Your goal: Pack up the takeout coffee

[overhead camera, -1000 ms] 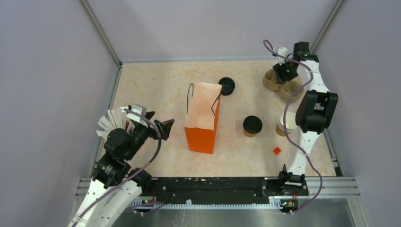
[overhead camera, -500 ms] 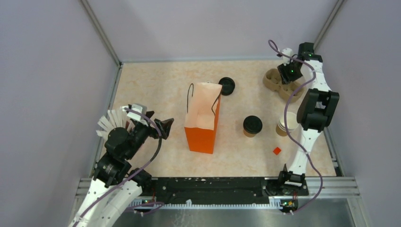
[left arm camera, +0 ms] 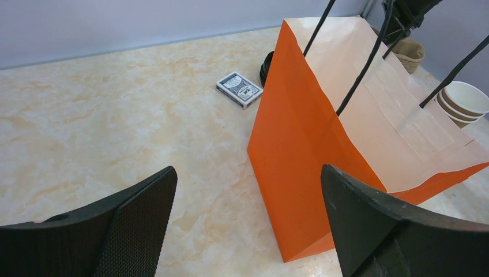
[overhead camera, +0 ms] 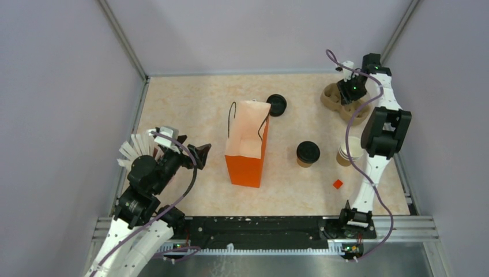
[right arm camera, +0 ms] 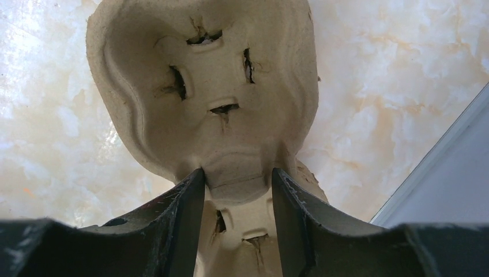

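The takeout coffee (overhead camera: 308,153), a small tan cup with a black lid on it, stands right of the orange bag (overhead camera: 248,147). The bag stands upright and open in the middle; in the left wrist view it (left arm camera: 311,150) fills the right side. My left gripper (overhead camera: 193,154) is open and empty, left of the bag, and the left wrist view (left arm camera: 248,173) shows table between its fingers. My right gripper (overhead camera: 350,89) is at the far right corner. In the right wrist view (right arm camera: 237,173) its fingers press both sides of the narrow middle of the brown pulp carrier (right arm camera: 207,86).
A loose black lid (overhead camera: 277,105) lies behind the bag. A stack of nested tan cups (overhead camera: 348,151) stands right of the coffee. A small red piece (overhead camera: 337,184) lies near the front right. A card deck (left arm camera: 239,89) lies behind the bag. Walls close in the far right corner.
My right gripper shifted slightly right and back, then settled over the carrier's middle. The left arm, bag and coffee have not moved.
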You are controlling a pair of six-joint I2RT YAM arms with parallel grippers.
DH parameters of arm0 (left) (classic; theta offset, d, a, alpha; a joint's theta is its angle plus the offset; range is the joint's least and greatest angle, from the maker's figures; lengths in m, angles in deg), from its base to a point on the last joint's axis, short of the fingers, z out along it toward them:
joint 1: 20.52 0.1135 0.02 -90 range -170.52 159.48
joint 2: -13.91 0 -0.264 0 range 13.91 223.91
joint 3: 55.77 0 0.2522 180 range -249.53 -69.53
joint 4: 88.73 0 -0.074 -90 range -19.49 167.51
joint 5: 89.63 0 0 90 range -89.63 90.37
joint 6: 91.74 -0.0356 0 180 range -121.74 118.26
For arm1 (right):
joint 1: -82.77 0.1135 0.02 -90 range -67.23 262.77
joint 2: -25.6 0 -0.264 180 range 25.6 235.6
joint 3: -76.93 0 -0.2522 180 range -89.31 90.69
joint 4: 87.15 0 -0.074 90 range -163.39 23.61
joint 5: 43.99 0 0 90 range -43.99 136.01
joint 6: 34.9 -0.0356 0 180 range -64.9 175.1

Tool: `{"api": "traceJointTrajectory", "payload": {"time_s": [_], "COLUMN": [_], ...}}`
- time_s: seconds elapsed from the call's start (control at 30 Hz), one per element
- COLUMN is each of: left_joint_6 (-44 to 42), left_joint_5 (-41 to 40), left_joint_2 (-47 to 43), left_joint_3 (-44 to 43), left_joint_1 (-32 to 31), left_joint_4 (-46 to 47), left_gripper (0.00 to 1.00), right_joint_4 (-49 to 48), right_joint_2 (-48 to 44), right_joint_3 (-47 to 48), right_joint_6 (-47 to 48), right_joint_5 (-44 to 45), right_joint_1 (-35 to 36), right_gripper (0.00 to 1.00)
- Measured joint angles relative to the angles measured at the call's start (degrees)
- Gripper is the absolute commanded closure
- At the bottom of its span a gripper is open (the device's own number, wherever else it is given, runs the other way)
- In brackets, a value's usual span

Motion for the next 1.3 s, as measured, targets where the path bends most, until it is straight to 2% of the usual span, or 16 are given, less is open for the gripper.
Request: {"api": "traceJointTrajectory", "payload": {"time_s": [0.07, 0.3, 0.87, 1.07, 1.3], "left_joint_6": [0.0, 0.0, 0.0, 0.0, 0.0], "left_joint_5": [0.0, 0.0, -2.4, -5.0, -5.7], "left_joint_2": [0.0, 0.0, 1.7, 2.5, 2.5], "left_joint_3": [0.0, 0.0, 0.0, 0.0, 0.0], "left_joint_1": [0.0, 0.0, 0.0, 0.0, 0.1], "left_joint_4": [0.0, 0.0, -0.1, -1.1, -1.1], "left_gripper": [0.01, 0.01, 0.01, 0.01, 0.01], "right_joint_4": [0.1, 0.3, 1.0, -1.9, -5.2], "right_joint_2": [0.0, 0.1, -0.3, -4.6, -14.6], "right_joint_3": [0.1, 0.4, 3.1, 1.1, 0.0], "right_joint_6": [0.1, 0.2, -3.6, -9.7, -22.1], "right_joint_5": [-0.2, -0.4, -0.7, -2.8, -7.5], "right_joint_1": [0.0, 0.0, 0.0, 0.0, 0.6], "right_gripper": [0.54, 0.67, 0.69, 0.68, 0.68]}}
